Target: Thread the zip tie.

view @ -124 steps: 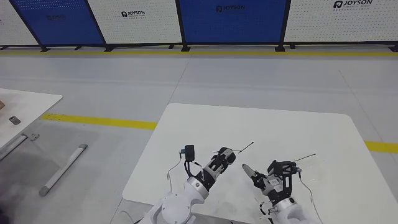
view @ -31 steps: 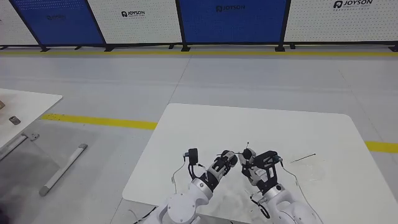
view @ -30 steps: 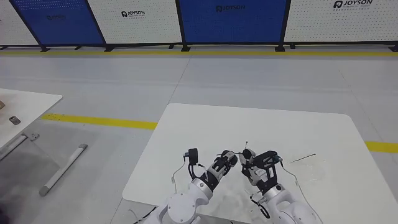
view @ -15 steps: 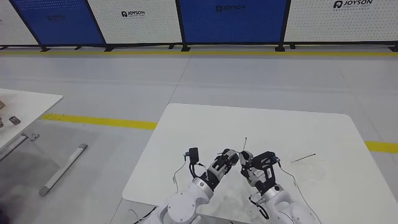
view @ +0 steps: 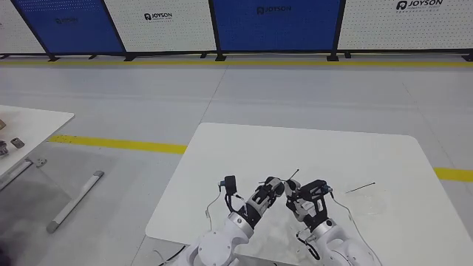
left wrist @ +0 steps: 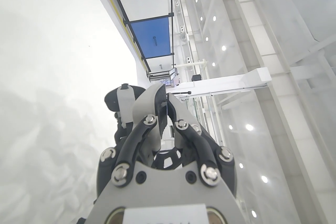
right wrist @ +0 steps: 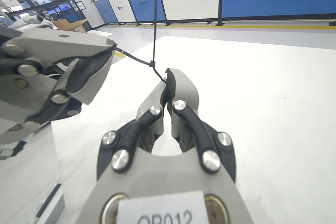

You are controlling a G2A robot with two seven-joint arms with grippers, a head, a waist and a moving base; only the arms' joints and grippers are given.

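Left claw [right wrist: 110, 49] and right claw [right wrist: 167, 78] both clamped on the zip tie [right wrist: 155, 12], its small head [right wrist: 152, 63] hanging between them, nearer the right!

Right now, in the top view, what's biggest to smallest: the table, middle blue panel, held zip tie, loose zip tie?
1. table
2. blue panel, though farther off
3. held zip tie and loose zip tie: thin lines, too alike to rank

I read the zip tie [right wrist: 154, 25] as black plastic, faintly glossy. The left gripper [left wrist: 166, 96] and right gripper [right wrist: 166, 78] show matt grey shells, ribbed black pads [right wrist: 172, 84] and shiny metal screws [right wrist: 210, 158]; the table [right wrist: 262, 78] looks smooth matt white
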